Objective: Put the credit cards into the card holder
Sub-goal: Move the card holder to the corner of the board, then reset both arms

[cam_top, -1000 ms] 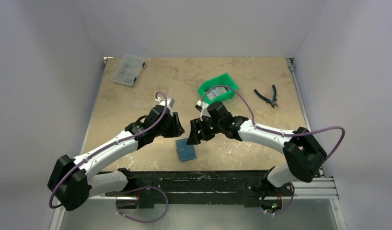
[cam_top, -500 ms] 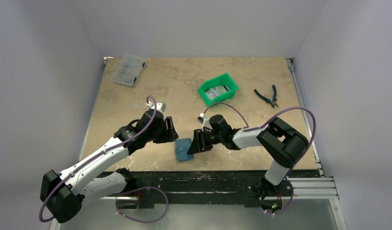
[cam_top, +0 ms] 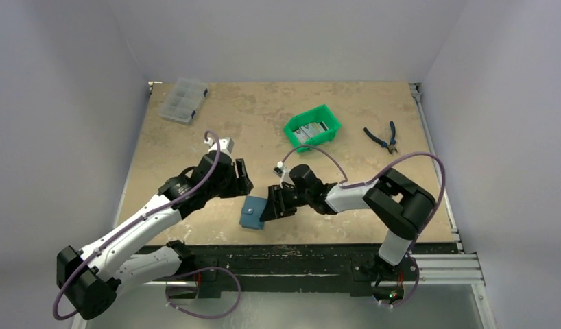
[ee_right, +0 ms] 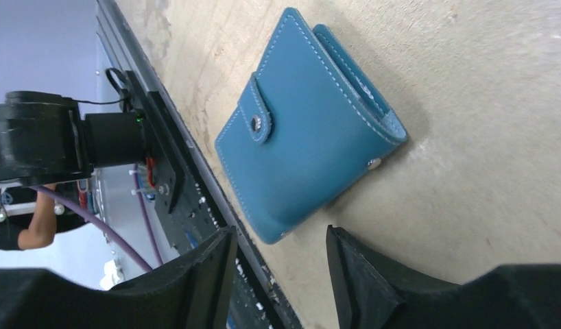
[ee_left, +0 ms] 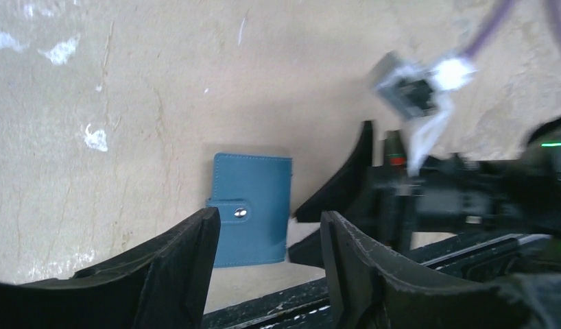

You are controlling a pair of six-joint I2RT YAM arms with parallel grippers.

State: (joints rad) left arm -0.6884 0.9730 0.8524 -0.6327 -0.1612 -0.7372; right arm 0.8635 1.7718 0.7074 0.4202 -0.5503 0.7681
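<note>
Card holder lies snapped shut, flat on the surface. Right gripper, jaws apart and empty, sits just right of the card holder. Left gripper, likewise released, hovers just behind it. Credit cards lie well behind it, in green bin.

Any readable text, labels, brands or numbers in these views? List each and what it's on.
No text can be read in any view.
Card holder: plain teal, no print or logo showing.
Cards in the green bin: too small to read any markings.
Clear box and pliers: too small to tell whether they carry any text.
</note>
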